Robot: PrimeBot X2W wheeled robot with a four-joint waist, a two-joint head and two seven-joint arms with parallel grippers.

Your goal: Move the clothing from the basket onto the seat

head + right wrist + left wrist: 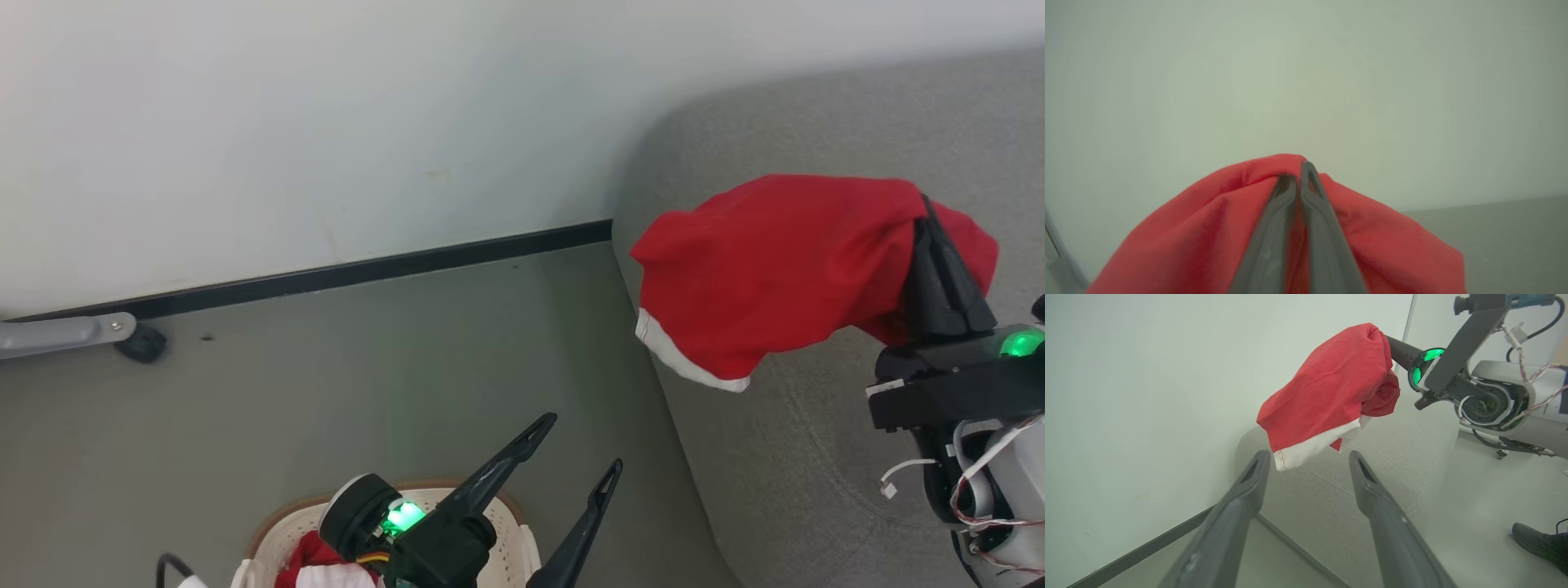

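Head view, starting at the far left: a grey metal leg [65,331] on a black caster stands by the white wall, and a black skirting strip [367,269] runs along the grey-green floor [326,392]. At the bottom edge a cream-white plastic laundry basket [282,523] with small holes and a brown rim sits on that floor, near the couch. Soft red and white clothing [322,563] lies bunched inside it. The left hand [581,443] hangs with its wrist over the basket, its two long dark fingers spread wide with nothing between them. The left wrist view shows the left hand [1308,455] just as open.

Further right, the large grey woven-fabric couch seat [816,490] stands against the wall. Held up over it, a bright red fabric garment [775,269] with a white hem band droops from the right hand [927,208]. In the right wrist view the right hand [1299,171] has its fingers pressed together on a fold of the garment [1188,237], red cloth bulging on both sides. At the lower right of the left wrist view, a person's dark shoe [1539,543] rests on the floor.
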